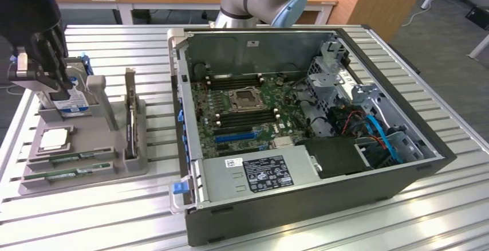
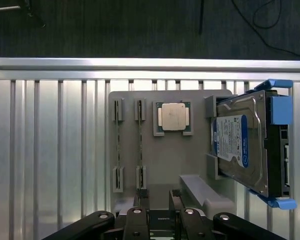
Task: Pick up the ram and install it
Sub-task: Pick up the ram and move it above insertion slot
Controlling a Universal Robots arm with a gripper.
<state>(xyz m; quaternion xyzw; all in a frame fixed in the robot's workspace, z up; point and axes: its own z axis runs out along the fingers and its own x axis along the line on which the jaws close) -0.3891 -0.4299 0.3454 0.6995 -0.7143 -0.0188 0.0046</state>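
Two ram sticks lie in slots of the grey holder tray [image 1: 114,168] at the exterior view's left: one ram stick [image 1: 74,158] and a second [image 1: 73,174] nearer the front. In the wrist view they appear edge-on as thin strips, ram [image 2: 118,145] and ram [image 2: 140,145]. My gripper [image 1: 47,76] hangs high above the middle of the tray, between the ram sticks and the hard drive, well apart from the sticks. In the wrist view my gripper [image 2: 158,202] is open, with nothing between its fingertips [image 2: 141,197].
On the tray also sit a square silver processor [image 2: 172,117], a blue-labelled hard drive [image 2: 237,145] standing on edge, and an upright expansion card [image 1: 134,119]. The open computer case [image 1: 306,205] with its motherboard [image 1: 244,110] fills the table's middle and right. The table is slatted metal.
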